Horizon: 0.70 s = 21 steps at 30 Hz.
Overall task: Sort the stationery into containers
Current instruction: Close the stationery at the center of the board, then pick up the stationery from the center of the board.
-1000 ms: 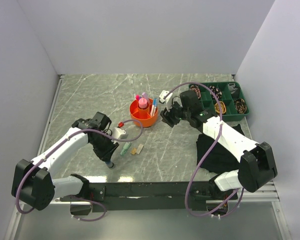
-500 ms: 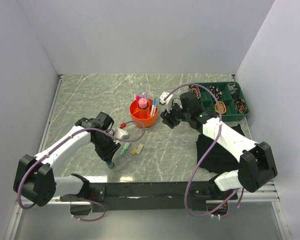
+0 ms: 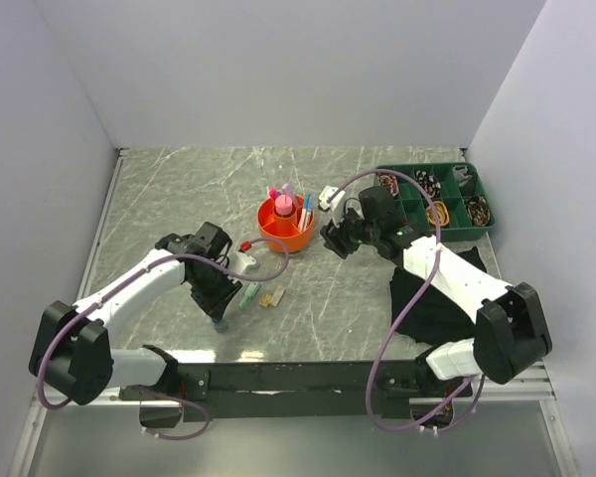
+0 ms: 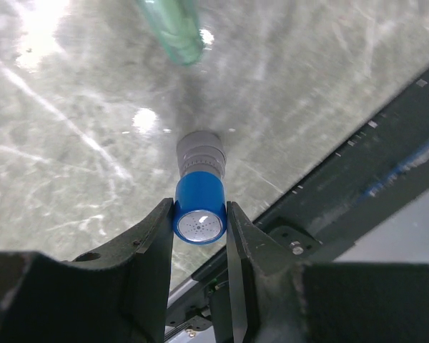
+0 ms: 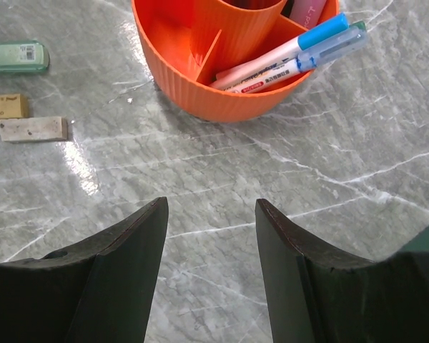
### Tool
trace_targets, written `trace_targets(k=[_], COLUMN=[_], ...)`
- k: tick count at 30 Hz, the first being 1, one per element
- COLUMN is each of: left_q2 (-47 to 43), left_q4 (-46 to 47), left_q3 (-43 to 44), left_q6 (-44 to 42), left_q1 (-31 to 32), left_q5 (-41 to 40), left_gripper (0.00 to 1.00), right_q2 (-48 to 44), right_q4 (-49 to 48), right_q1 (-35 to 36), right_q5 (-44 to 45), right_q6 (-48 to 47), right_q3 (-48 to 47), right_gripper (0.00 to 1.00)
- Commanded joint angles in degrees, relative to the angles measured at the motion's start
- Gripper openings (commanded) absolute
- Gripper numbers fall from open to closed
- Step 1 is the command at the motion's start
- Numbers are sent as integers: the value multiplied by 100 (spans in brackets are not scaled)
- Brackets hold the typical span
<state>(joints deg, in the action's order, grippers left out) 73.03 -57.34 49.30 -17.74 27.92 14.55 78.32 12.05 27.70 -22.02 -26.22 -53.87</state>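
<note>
While clamped at its blue end in left gripper: small blue cylinder, probably light, rigid, slick; best pinched mid-barrel. Right gripper spread, empty, just beside orange pot.

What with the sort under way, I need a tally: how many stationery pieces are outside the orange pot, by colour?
Green piece: 1
Tan blocks: 2
Blue cylinder, held in the left gripper: 1
Total: 4

Grey marble-patterned table enclosed by plain white walls.
</note>
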Motion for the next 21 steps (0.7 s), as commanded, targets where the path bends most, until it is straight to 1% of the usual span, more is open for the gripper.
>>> trace_targets(k=[1,5,10,16,21], left_q2=[-17,-105,-307,-45,-8], left_q4=[452,434,487,592,505], left_q3=[-43,-183,-447,-526,-474], left_q6=[428,569,578,508,447], left_q1=[143,310,372,389,398], left_q5=[-926,-1225,-1402,-1411,-1201], left_gripper=[1,1,1,1,1], right_q2=[-300,-362,-406,-397,-406], right_q4=[-212,-203,-212,-265,-204], right_q1=[-63,-90,-107,-134,-151], right_q5=[40,66,66,84,110], right_q6=[12,-33,-24,-32,-50], right_q3=[104,183,219,298,280], right_gripper=[60,60,60,60,60])
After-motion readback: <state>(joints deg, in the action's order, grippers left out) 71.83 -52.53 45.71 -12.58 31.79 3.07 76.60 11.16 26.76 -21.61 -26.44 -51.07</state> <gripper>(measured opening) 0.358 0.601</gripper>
